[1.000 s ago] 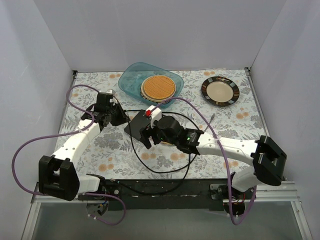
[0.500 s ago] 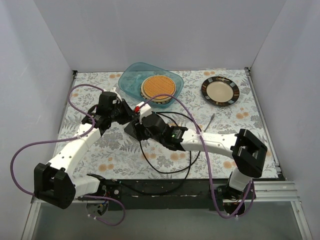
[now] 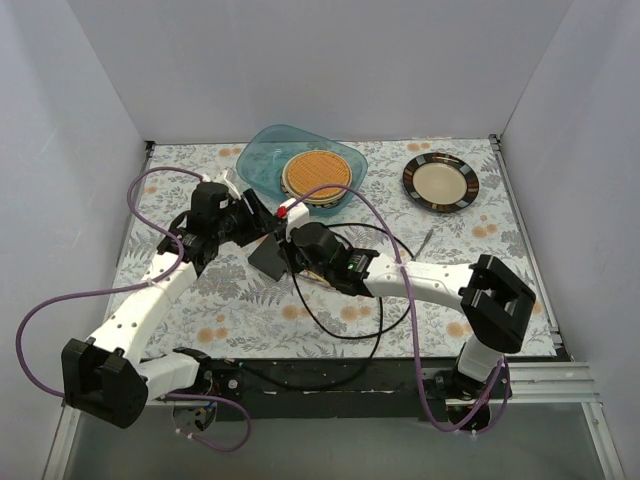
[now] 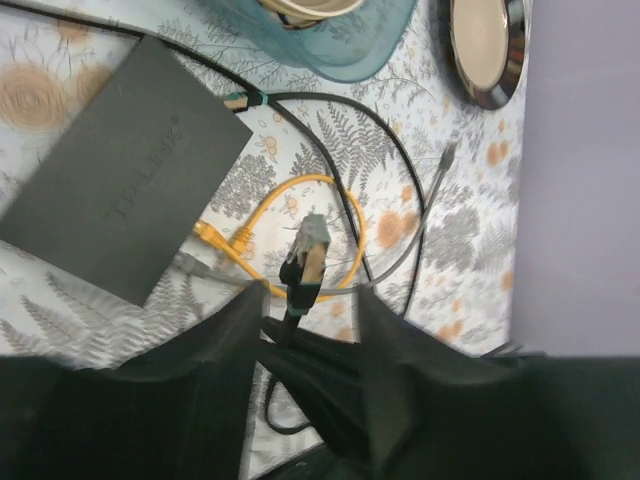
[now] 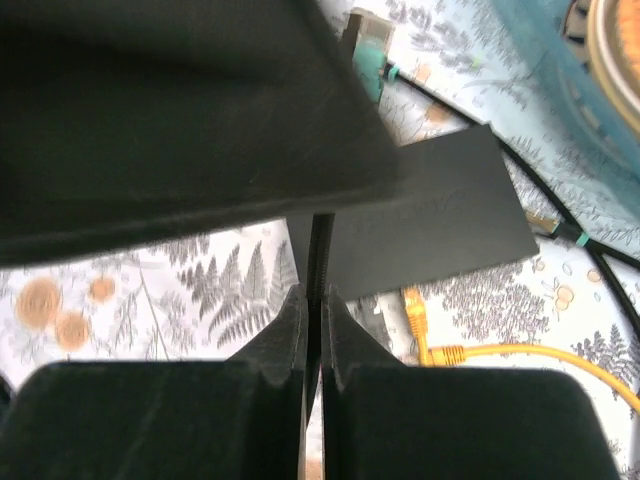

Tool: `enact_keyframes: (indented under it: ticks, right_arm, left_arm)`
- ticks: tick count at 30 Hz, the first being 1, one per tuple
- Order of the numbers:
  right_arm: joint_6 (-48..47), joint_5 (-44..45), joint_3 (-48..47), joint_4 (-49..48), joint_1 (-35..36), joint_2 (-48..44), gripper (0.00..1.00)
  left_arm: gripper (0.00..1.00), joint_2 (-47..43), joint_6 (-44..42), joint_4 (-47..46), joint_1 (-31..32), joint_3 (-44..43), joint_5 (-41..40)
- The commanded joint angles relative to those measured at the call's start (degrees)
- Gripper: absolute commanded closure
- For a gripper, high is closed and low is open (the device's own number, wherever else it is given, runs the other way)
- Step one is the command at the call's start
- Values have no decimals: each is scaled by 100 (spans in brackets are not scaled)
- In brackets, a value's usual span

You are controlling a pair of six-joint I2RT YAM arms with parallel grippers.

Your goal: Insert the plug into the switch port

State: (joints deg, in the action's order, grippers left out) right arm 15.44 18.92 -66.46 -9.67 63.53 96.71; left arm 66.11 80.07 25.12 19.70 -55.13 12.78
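Note:
The switch [image 4: 120, 195] is a flat matte-black box lying on the floral cloth; in the top view the switch [image 3: 268, 258] sits between the two wrists. The plug [image 4: 310, 250], clear-tipped with a teal boot on a black cable, stands up between the fingers of my left gripper [image 4: 312, 298]. That gripper is open, with a gap on both sides of the cable. My right gripper [image 5: 312, 292] is shut on the thin black cable [image 5: 318, 250] just below the plug [image 5: 368, 50]. The left gripper's body fills the top of the right wrist view.
A teal dish [image 3: 262, 160] holding a round woven mat stands at the back, and a dark-rimmed plate [image 3: 440, 181] is at the back right. A yellow cable [image 4: 330, 190] and a grey cable [image 4: 430, 215] lie right of the switch. A black cable loop [image 3: 340, 330] trails toward the near edge.
My right gripper has moved left to the left gripper and shut on the plug's cable. The left gripper, shut before, has opened. The left arm has swung a little to the right.

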Motion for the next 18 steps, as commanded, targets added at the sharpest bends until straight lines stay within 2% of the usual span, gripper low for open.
enact_keyframes:
  ticks: [1,2,5,6,8,9,11,12,15,18]
  right_arm:
    - [-287,-748,431,-211,-226,-538,99]
    - [-287,-819,623,-141,-340,-721,99]
    - [-541,-1810,1001,-193,-673,-1091,99]
    - [-777,-2474,1064,-210,-745,-1179,99]
    - [-1033,-3093,1187,-193,-885,-1425,99]
    - [-1121,-3792,1275,-193,-929,-1496,99]
    - [-1228,-4420,1284,-106,-1114,-1637,99]
    - [-1210,-5049,1293,-105,-1175,-1672,99]
    - [-1166,-5756,1346,-166,-1369,-1804,99]
    - [-1166,-5855,1355,-132,-1413,-1910,99]
  left_arm:
    - [31,-528,-307,-315,42,-85,-257]
    - [19,-572,-378,-359,42,-68,-449]
    - [10,-678,-658,-630,42,64,-443]
    - [10,-687,-721,-719,42,143,-364]
    - [12,-687,-843,-1035,42,248,-93]
    - [13,-687,-888,-1158,51,301,283]
    - [15,-695,-958,-1518,42,450,637]
    - [16,-704,-1063,-1650,51,521,1065]
    - [19,-889,-1134,-2212,42,793,1613]
    - [27,-1081,-1082,-2677,42,996,2035]
